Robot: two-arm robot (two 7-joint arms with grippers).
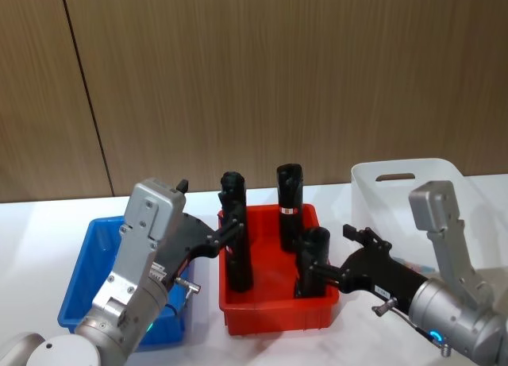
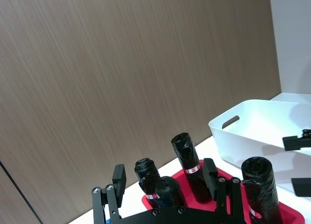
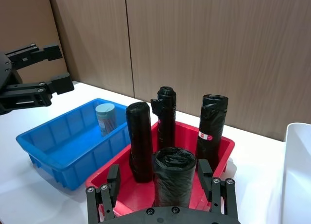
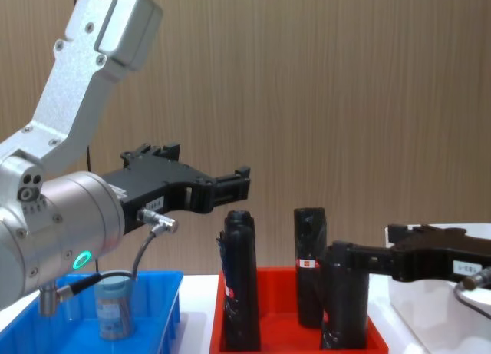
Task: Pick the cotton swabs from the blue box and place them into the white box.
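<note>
One swab tub (image 3: 105, 118) stands upright in the blue box (image 3: 58, 151), near its far end; the white box (image 1: 381, 193) sits on the tabletop (image 1: 48, 215) to the robot's right, beyond the red bin (image 1: 274, 314); the left end effector (image 4: 238, 183) hangs above the gap between blue box and red bin, fingers apart, holding nothing; the right end effector (image 1: 313, 272) is low at the red bin's right side, fingers spread around a black roll (image 1: 311, 261), whether touching it is unclear.
</note>
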